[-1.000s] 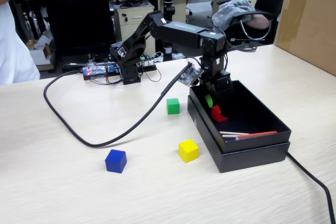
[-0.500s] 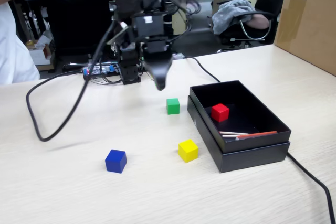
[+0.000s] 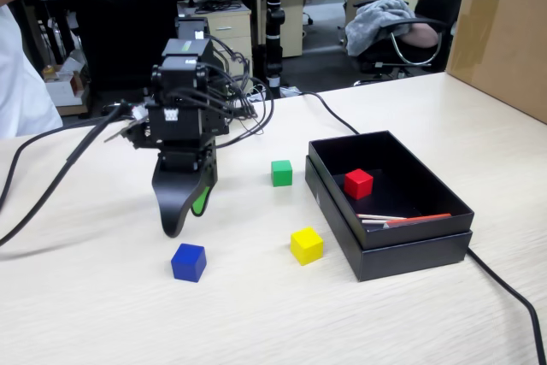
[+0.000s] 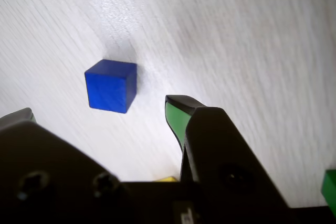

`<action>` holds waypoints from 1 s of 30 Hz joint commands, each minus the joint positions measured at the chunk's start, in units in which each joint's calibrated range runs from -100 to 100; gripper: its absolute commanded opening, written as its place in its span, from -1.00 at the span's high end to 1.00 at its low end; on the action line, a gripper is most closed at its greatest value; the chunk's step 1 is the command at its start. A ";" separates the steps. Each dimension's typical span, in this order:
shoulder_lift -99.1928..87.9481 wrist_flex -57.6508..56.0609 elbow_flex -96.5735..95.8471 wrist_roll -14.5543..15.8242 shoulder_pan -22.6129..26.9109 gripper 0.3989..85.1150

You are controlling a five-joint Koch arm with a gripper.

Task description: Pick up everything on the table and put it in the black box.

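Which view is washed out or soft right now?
Wrist view: table blown near white, grain smeared toward the right; blue cube fairly sharp, with a soft shadow above it. Fixed view: evenly lit, gripper and cubes sharp, no glare.

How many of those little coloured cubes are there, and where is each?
4. The red cube lies inside the black box. On the table, the green cube sits beside the box, the yellow cube nearer its front, and the blue cube below the end effector.
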 commanded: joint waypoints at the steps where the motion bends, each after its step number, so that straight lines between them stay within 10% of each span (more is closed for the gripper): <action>1: 3.55 1.15 7.36 -0.20 -0.44 -0.16; 17: 20.07 1.15 17.24 -1.66 -0.49 0.01; 24: 19.96 1.15 17.34 -2.05 -0.44 0.58; 30: 8.48 1.15 11.90 -2.05 0.20 0.62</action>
